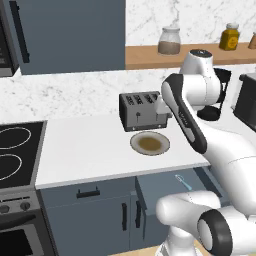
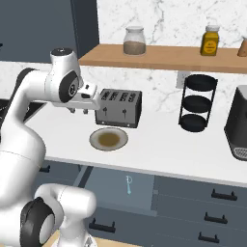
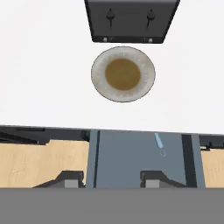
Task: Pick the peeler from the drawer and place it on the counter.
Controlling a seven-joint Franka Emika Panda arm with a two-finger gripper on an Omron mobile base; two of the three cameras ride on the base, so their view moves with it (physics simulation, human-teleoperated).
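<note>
Gripper [image 3: 109,177] is seen nearest the lens in the hand view: jaws spread apart, nothing held, poised high above the open drawer [image 3: 131,162]. Height is judged deliberate, giving the hand camera a clear look down before descent.

Peeler [image 3: 159,143] is found lying flat on the drawer floor, toward the right side, handle angled; it is well apart from the jaws, so a shift right and a drop are judged necessary. From the right base view, the peeler [image 2: 129,184] is seen in the middle to far part of the pulled-out drawer [image 2: 116,185], below the surface edge.

Beyond the drawer, the counter [image 3: 43,87] is reached: a plate [image 3: 123,74] sits just in front of the toaster [image 3: 131,19]. Bare surface to either side of the plate is judged suitable for placement.
</note>
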